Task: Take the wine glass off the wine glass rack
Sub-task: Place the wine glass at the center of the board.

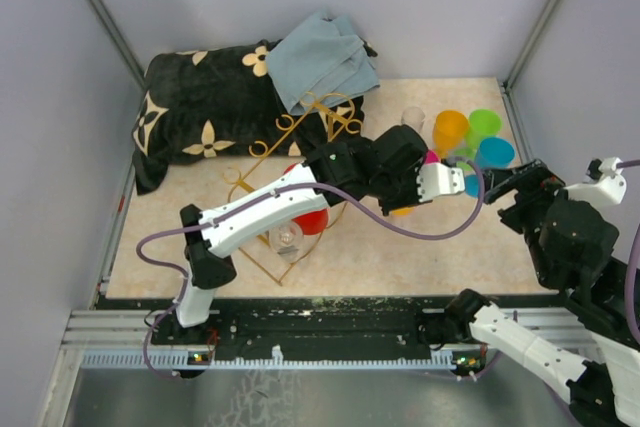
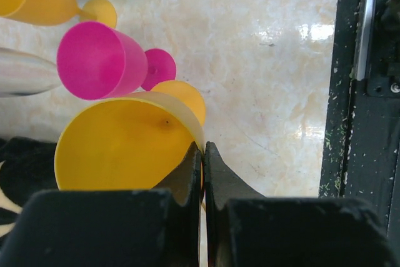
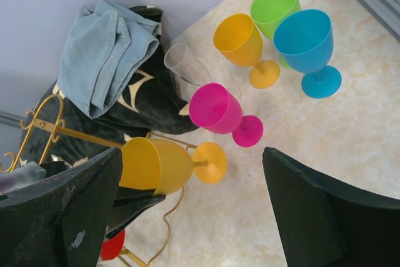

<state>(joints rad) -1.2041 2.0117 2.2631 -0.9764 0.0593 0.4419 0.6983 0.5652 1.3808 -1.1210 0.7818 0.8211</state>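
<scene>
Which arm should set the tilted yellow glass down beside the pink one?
Left. The left gripper is shut on the tilted yellow glass at its rim, right beside the pink glass. The right gripper is open, empty and apart from it.

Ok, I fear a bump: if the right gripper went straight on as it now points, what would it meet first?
Likely the yellow wine glass held by the left gripper, around its stem; depth is unclear.

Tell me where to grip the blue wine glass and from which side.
Probably the short stem under the bowl of the blue wine glass, coming in level from the side facing the right arm: it stands upright, and the green glass crowds its far side.
</scene>
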